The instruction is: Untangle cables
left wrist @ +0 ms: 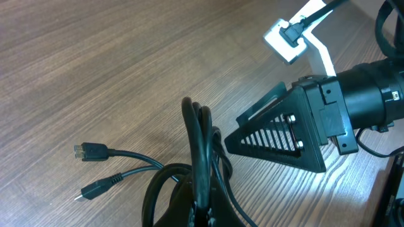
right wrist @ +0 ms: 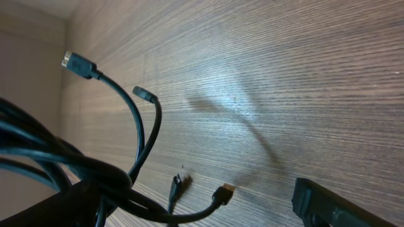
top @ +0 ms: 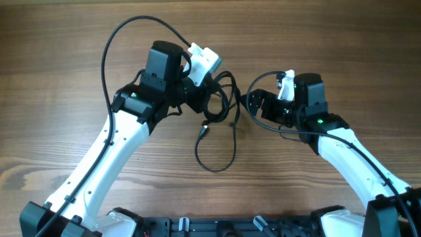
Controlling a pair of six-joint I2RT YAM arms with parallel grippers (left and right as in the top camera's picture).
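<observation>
The cables [top: 220,92] form a black tangle in the middle of the table, between my two grippers. One loop [top: 214,161] trails toward the front, and a plug [top: 204,130] lies beside it. My left gripper [top: 205,99] is shut on a bunch of the cables [left wrist: 197,145], which rises from its jaws. Two free plug ends [left wrist: 88,151] lie left of it. My right gripper [top: 252,104] stands open just right of the tangle. In the right wrist view the bundle [right wrist: 95,170] crosses its left finger, and a gold-tipped plug [right wrist: 222,192] lies between the fingers.
The wooden table [top: 66,79] runs wide on both sides. A thick black wire [top: 115,39] arcs over the left arm to its white camera head [top: 205,60]. The right gripper's black finger [left wrist: 278,135] sits close beside the held bunch.
</observation>
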